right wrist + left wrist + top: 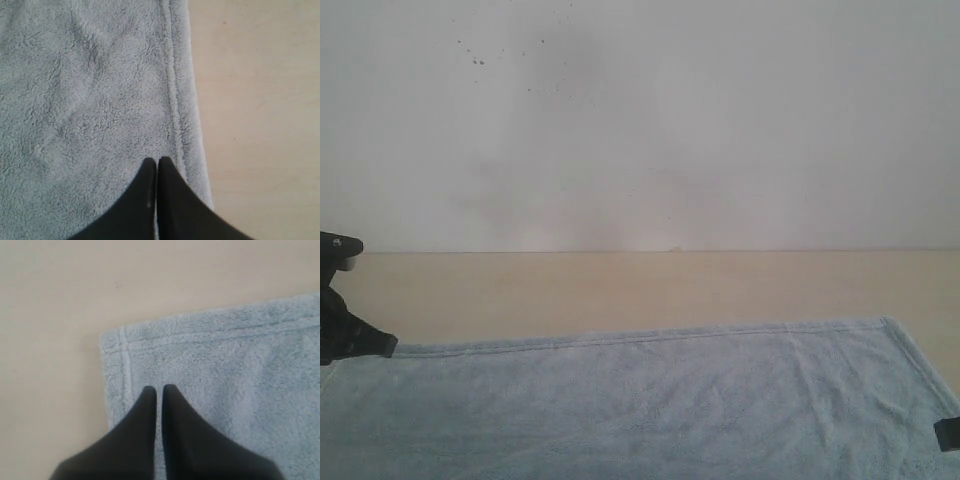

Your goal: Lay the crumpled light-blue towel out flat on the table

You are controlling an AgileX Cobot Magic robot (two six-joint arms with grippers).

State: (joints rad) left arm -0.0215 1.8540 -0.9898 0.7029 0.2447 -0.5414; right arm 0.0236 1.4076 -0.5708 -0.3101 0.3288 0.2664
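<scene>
**A:** Quick check, where do we have the towel (650,400) right now?

**B:** We see it lying open and pretty flat on the near part of the table (620,285), with only faint creases. Its far hem runs roughly parallel to the tabletop's far edge. There's a bare beige strip between the two, and the speckled white wall (640,120) is behind.

**A:** And the grippers?

**B:** The left gripper (159,388) is clenched, jaws almost touching, tips over the towel's far left corner just inside the stitched hem. We don't see any cloth pinched in there. The right gripper (157,160) is clenched too, tips over the towel just inside its right-hand hem, with bare tabletop beside it.

**A:** Are they touching the cloth?

**B:** Honestly we can't tell whether the tips rest on it or hang just above.
</scene>
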